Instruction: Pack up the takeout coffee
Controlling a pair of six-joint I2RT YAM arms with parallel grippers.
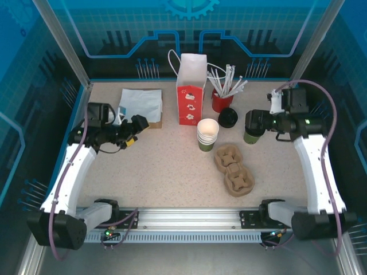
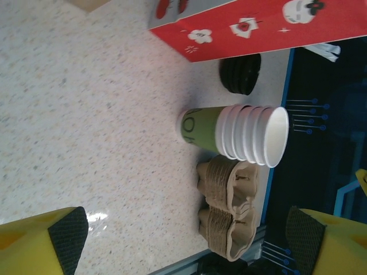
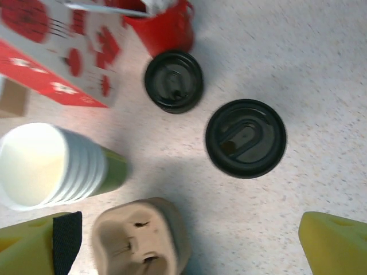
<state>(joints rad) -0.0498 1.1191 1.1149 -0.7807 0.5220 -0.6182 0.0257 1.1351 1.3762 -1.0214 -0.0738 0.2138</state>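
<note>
Barely started: the takeout coffee [image 3: 245,138], lid on, stands upright on the surface [image 1: 172,166] right of the cup stack [image 1: 207,134] & near the spare black lids [image 1: 227,117], not yet in the pulp carrier [image 1: 233,169] nor the red bag [image 1: 191,91]. R tool [image 3: 189,243] hovers over it w/ jaws spread wide, nothing held; L tool [image 1: 136,126] sits well apart on the far side of the stack, likewise wide open & empty. Left to do, I'd judge: grip cup, lift, seat it in carrier and/or bag, i.e. nearly everything.
</note>
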